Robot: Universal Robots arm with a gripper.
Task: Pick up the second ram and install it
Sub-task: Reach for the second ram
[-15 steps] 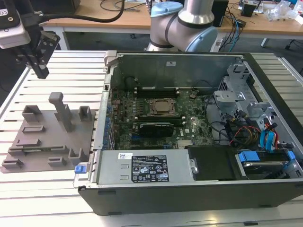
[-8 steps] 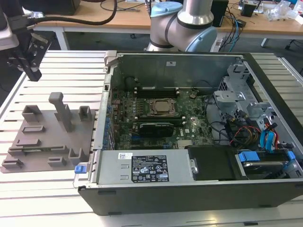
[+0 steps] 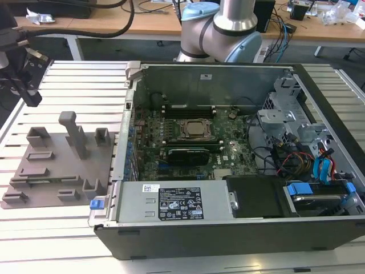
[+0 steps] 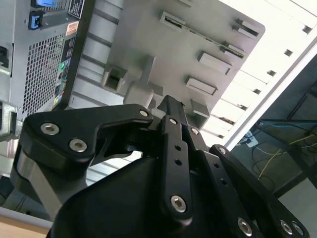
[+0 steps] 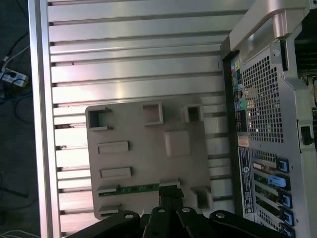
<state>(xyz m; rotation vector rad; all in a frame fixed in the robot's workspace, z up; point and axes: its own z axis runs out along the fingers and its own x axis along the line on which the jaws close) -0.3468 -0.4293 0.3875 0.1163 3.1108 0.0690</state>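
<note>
- the ram (image 5: pixel 130 189), a thin green stick, sits in a holder along one edge of the grey plate (image 5: pixel 148 163), in line with small raised blocks (image 5: pixel 113 147).
- the gripper (image 5: pixel 170 192) is clenched: in both wrist views its fingertips meet with nothing between them.
- it hangs above the plate, clear of it. in the first wrist view its tips line up just past one end of the ram, not touching it.
- the plate lies on the slotted metal table (image 3: pixel 68 74), just beside the open case (image 3: pixel 228 228), on the exterior view's left of it.
- in the exterior view the gripper is high over the table at the far left, well apart from the case.
- inside the case, the socket (image 3: pixel 194 130) sits near the middle of the board.
- the arm (image 3: pixel 228 28) rises behind the case.
</note>
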